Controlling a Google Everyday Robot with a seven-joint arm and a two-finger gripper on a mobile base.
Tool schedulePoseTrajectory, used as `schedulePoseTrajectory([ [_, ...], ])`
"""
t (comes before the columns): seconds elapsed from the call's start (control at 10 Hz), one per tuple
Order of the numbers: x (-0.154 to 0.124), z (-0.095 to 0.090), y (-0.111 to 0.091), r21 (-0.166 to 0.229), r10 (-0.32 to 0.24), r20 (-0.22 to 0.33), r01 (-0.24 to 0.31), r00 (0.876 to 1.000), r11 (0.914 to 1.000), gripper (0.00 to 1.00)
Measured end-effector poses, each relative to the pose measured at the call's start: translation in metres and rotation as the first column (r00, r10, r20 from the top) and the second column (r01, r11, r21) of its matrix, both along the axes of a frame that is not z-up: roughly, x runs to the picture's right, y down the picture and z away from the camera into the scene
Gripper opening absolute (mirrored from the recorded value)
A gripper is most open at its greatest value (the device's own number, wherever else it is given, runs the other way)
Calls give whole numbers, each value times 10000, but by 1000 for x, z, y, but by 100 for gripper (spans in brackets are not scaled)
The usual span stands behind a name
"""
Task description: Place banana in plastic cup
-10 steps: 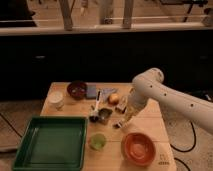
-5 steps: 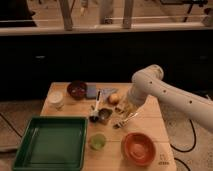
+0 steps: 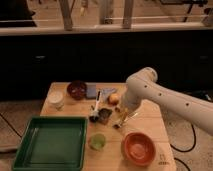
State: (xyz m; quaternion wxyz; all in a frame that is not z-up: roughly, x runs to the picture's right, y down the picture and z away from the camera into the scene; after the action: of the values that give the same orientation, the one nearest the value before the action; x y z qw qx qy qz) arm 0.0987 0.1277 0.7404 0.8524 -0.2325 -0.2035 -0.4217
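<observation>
Your arm has drifted slightly toward the green tray (image 3: pixel 50 142); the gripper (image 3: pixel 121 121), low over mid-table, pinches the banana (image 3: pixel 129 116); lift, centre over the plastic cup (image 3: pixel 97 141), lower end-first.

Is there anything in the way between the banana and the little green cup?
Nothing visible is. The gripper is shut, right at the banana mid-table. The plastic cup stands nearer the front edge, left of it in the view, with only the dark end of a utensil lying flat between. The orange bowl sits off to the side.
</observation>
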Motion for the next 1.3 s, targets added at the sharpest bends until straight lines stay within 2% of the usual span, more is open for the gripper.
schedulePoseTrajectory([
  [0.2,-18,-10,10,-31,-523,347,525,9980,9986,0],
  [0.3,-32,-14,16,-73,-885,590,891,9943,9960,0],
  [0.6,-50,-21,32,-286,-1569,899,1600,9835,9867,0],
  [1.3,-78,-33,55,-584,-2426,1357,2522,9606,9659,0],
])
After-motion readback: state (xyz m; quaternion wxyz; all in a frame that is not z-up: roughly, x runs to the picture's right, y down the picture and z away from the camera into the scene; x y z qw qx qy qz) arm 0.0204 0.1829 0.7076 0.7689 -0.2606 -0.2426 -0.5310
